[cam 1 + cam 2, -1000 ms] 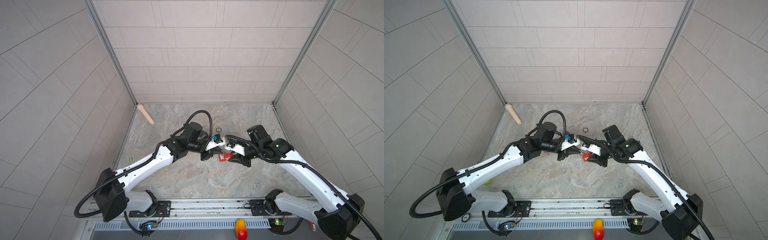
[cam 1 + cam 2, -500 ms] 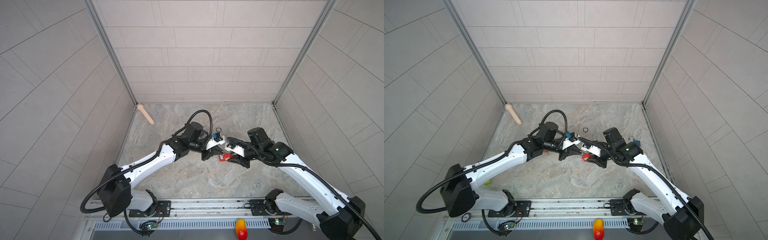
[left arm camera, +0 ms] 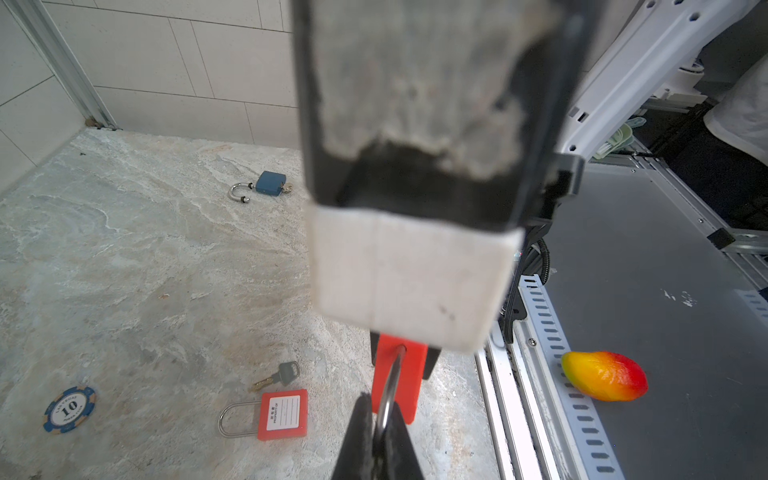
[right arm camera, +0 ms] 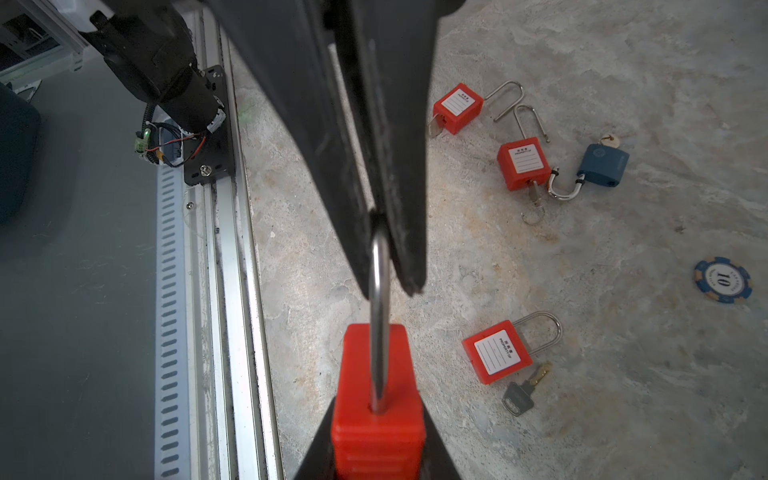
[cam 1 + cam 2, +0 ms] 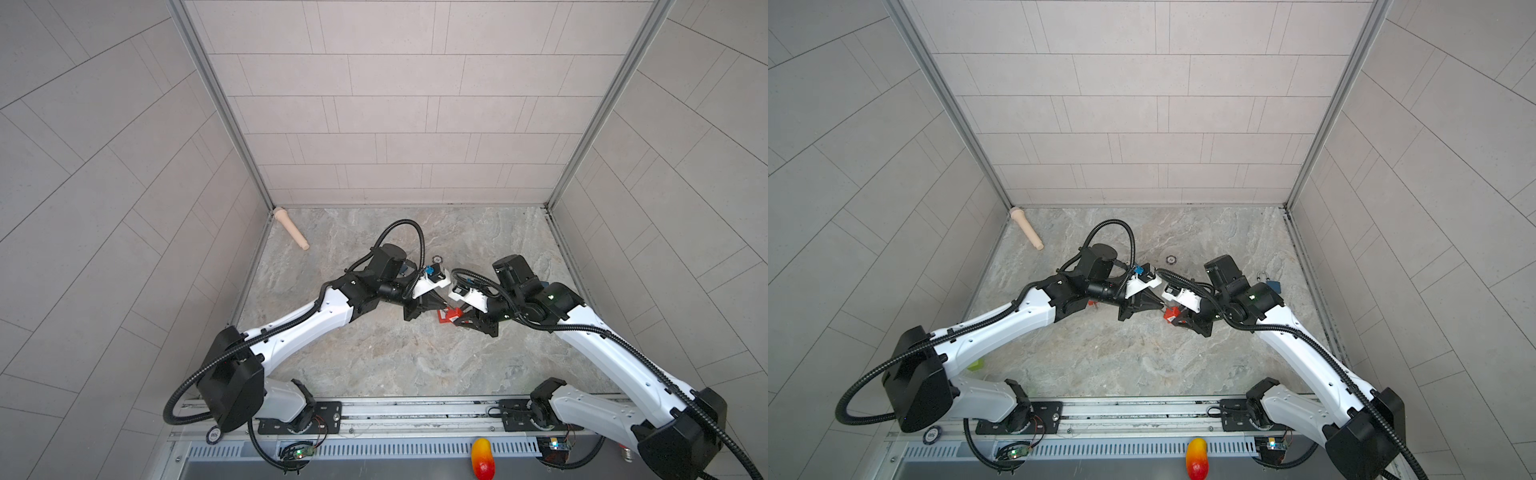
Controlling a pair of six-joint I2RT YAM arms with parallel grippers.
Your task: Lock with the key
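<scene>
In both top views the left gripper (image 5: 441, 308) and the right gripper (image 5: 460, 318) are meeting nose to nose over the middle of the marble table (image 5: 374, 353); the held red padlock (image 5: 445, 317) is sitting between them, raised off the surface; a beige peg (image 5: 291, 229) is lying in the far left corner; a poker chip (image 5: 1171, 259) is lying just behind the grippers; a blue padlock (image 5: 1271, 285) is lying near the right wall; a mango toy (image 5: 482, 458) is resting on the grey front ledge.

In the left wrist view the left gripper's fingers are pinching tight on the steel shackle (image 3: 390, 386); the right gripper's white wrist housing is covering part of the red body; below, a lying red padlock (image 3: 282, 413) is showing a closed shackle and a white label reading "PROPERTY OF"; a grey-headed key (image 3: 277, 375) is lying loose just beside it; the chip is reading "10", its rim lettering too small to be sure of.

In the right wrist view the right gripper's fingers are clamping the sides of the held padlock's red body, the shackle running up edge-on into the left gripper's closed tips; whether a key is sitting in this padlock I cannot tell; a far red padlock (image 4: 457, 109) and a ringed red padlock (image 4: 523, 164) are lying with shackles open and keys in them; the latter's label is reading "PROPERTY OF"; a second blue padlock (image 4: 602, 164) is lying open beside it.
</scene>
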